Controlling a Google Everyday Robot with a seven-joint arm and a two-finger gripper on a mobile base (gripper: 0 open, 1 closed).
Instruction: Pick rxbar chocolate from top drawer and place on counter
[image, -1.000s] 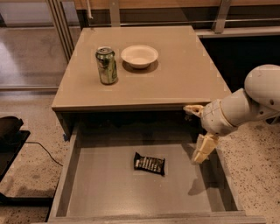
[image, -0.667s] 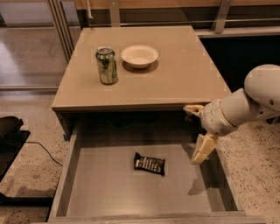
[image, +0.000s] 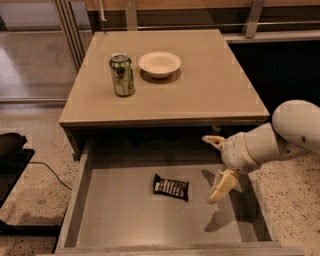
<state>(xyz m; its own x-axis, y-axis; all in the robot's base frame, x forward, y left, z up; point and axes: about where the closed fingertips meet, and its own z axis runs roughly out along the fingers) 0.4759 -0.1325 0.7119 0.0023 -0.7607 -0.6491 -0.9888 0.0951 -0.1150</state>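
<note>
1 green can (image: 122, 75) stands upright just beside 1 white bowl (image: 159, 64), the 2 not touching.

Black rxbar chocolate (image: 171, 187) with white lettering, beige counter (image: 200, 90), green can (image: 122, 75), gripper (image: 216, 166) — cream jaws — over grey top drawer (image: 125, 215)

Nothing legible: white lettering on the flat black-wrapped snack bar (image: 171, 187), lower centre, left of the cream gripper (image: 219, 164), is unreadable.

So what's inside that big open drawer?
The top drawer holds one rxbar chocolate, flat on its grey floor. The gripper hangs open above its right side. The drawer's back end is tucked under the counter, so that part is hidden.
</note>
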